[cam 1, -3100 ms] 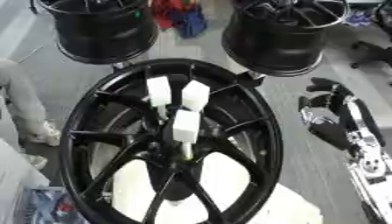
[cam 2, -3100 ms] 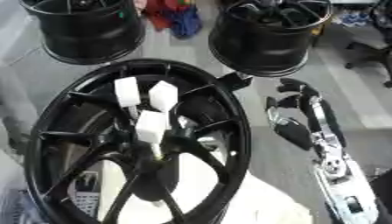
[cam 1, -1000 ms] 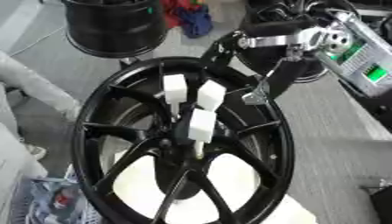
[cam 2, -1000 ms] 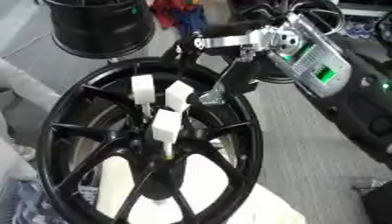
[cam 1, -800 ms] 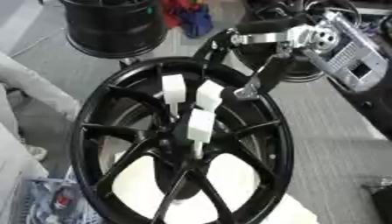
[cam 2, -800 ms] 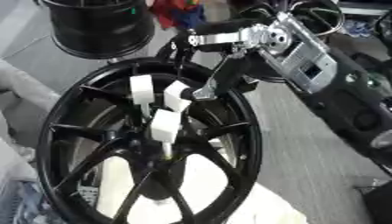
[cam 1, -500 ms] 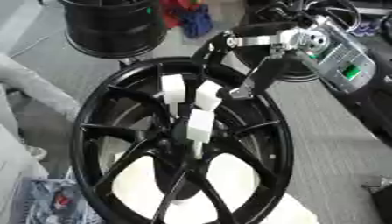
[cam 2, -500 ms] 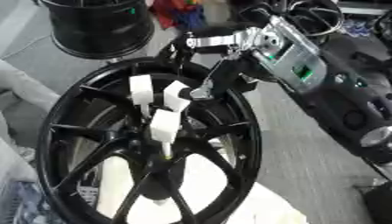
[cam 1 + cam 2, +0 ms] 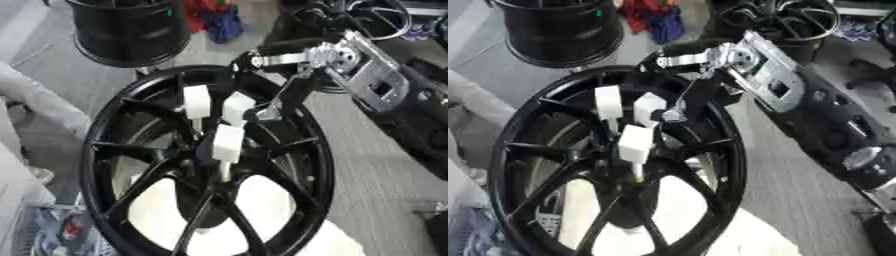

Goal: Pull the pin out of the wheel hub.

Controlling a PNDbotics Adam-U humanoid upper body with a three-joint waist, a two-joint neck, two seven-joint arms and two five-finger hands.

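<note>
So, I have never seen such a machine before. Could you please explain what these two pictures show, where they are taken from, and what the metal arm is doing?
Both pictures come from one moment: they are the two eyes of a camera in a humanoid robot's head, looking down. The large black ring with spokes is a car wheel. Three white block-topped pins stand up near its hub. The silver and black arm entering from the upper right is the robot's right arm; its right hand reaches down beside the rightmost white pin, with dark fingers close to it. Whether it already grips that pin I cannot tell. The left hand is not visible. More black wheels stand behind on the grey floor.
</note>
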